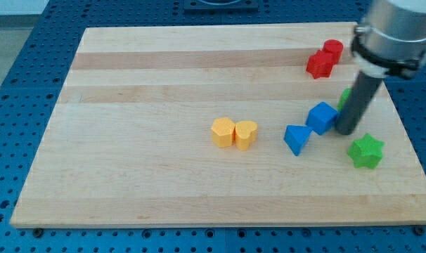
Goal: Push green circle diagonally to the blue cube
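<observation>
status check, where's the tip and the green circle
My tip just right of blue cube. Green circle mostly hidden behind rod, beside cube. Green star below, clear of path.

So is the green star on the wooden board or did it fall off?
On the board. The green star sits flat on the wooden board near its right edge, below my tip.

The green circle (344,98) shows only as a thin green sliver at the view's right, mostly hidden behind the dark rod, so its shape cannot be made out. It lies just beside the blue cube (323,117), up and to the view's right of it. The cube sits flat on the wooden board, one corner toward the view's bottom.
</observation>
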`<state>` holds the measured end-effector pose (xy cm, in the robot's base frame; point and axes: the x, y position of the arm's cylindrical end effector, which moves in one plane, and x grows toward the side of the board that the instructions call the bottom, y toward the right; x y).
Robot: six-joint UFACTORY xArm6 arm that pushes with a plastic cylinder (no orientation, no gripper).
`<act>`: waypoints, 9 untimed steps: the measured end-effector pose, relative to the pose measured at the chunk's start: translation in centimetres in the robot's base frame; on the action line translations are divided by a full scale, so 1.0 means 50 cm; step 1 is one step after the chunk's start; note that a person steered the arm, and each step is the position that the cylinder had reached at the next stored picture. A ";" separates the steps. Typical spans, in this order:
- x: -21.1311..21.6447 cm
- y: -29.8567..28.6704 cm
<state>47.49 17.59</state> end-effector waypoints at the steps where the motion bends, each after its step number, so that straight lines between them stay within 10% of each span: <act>1: 0.000 -0.101; 9: -0.064 0.016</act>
<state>44.29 18.39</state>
